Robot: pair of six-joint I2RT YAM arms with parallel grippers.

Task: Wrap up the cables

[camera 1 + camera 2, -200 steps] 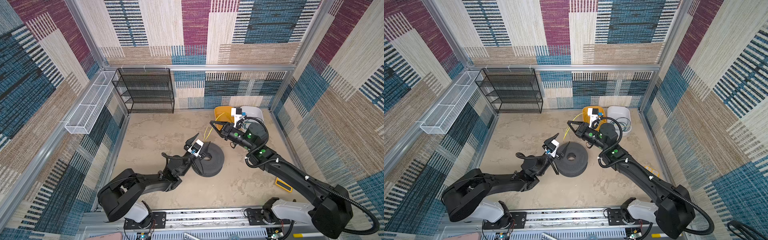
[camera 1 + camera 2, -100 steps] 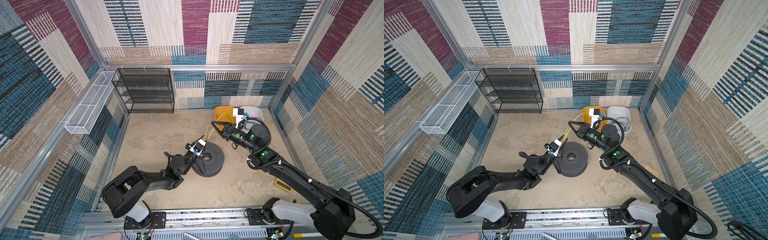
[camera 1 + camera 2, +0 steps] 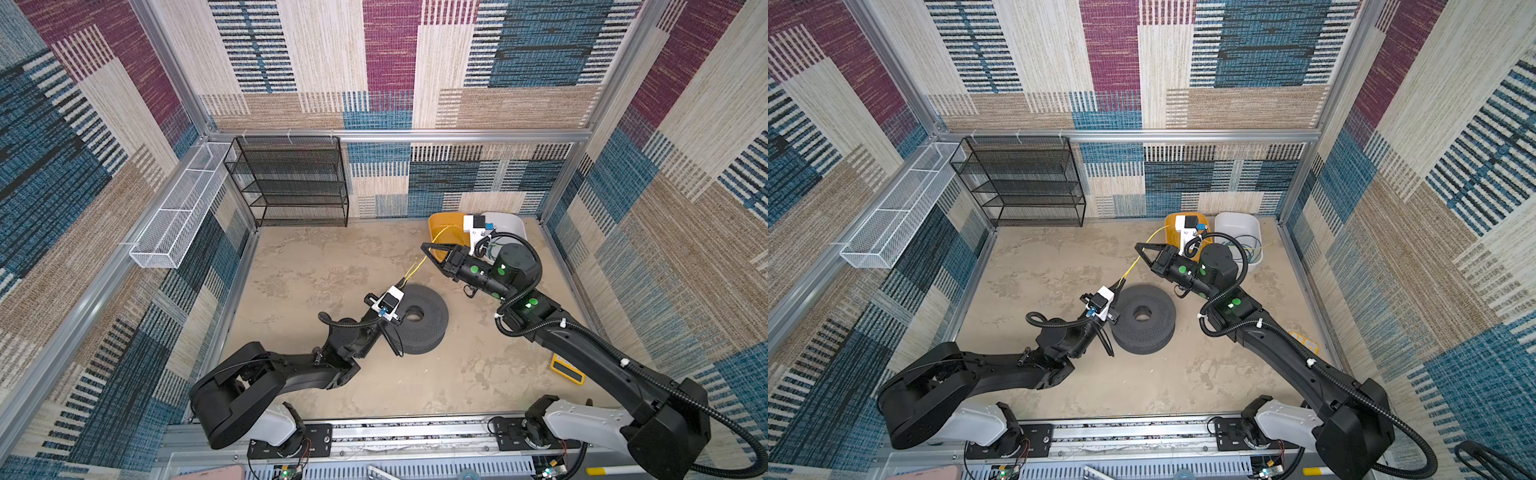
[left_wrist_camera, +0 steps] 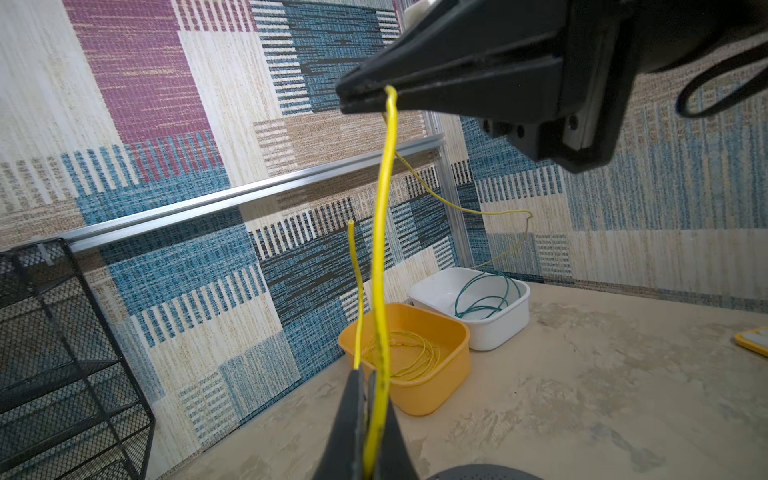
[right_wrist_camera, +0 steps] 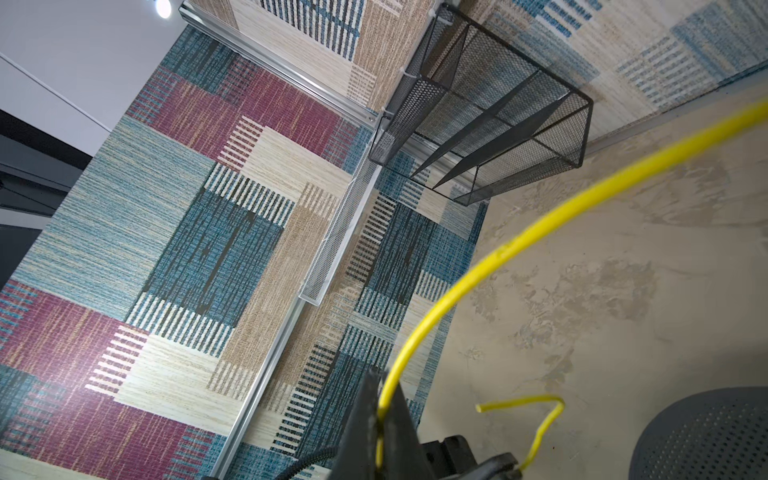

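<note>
Cable (image 4: pixel 379 257), yellow, strung diagonally, left jaws and right jaws both gripping it

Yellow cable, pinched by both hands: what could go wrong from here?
The yellow cable is thin; pulled apart, it could slip from the left hand or right hand. Its slack trails toward the white tub, so it may snag the teal cable there.

- Bright, even light in both top views; shadows soft.
- A ceiling lamp (image 5: pixel 163 7) glares in the right wrist view.
- Wrist views bend at edges; the near yellow cable (image 5: pixel 498 250) is blurred.
</note>
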